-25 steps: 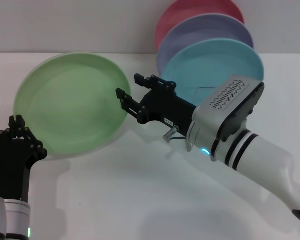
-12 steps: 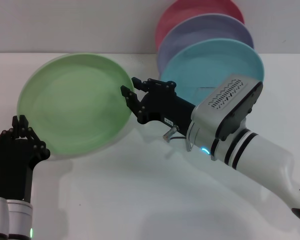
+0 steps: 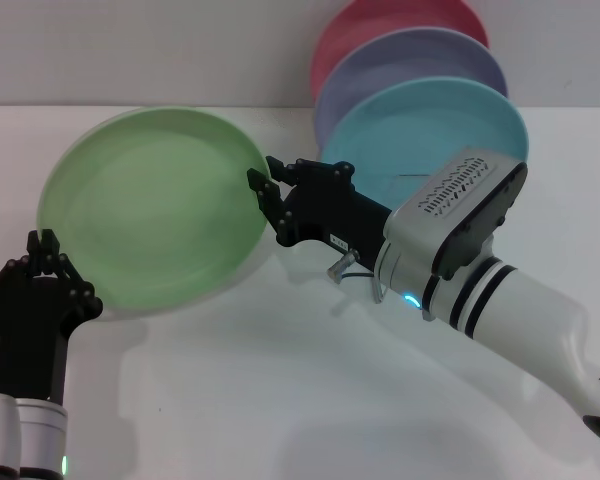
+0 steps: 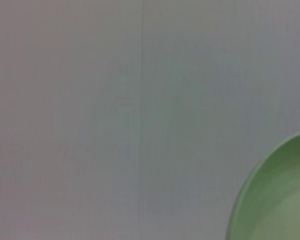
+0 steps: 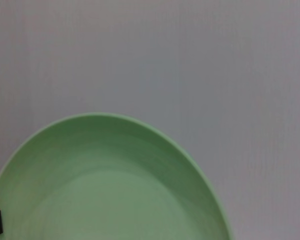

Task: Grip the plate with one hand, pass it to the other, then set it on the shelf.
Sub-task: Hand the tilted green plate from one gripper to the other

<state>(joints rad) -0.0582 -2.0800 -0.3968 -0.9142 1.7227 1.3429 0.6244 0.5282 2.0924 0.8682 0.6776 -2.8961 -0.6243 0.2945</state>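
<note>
Handover stage, plate held in the air.

Right gripper point(image 3: 264, 186) is clamped on the near edge of the green plate point(image 3: 150, 215), which stands tilted and lifted. Left gripper point(image 3: 42, 262) sits just under the plate's far lower rim, fingers closed. Judged: pickup done; pass and placing on the shelf remain. Shelf not visible.

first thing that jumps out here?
The big light green plate, tilted up at the left of the table, with the right gripper closed on its right rim. The left gripper sits at its lower left edge. Behind, pink, lavender and turquoise plates stand overlapping.
</note>
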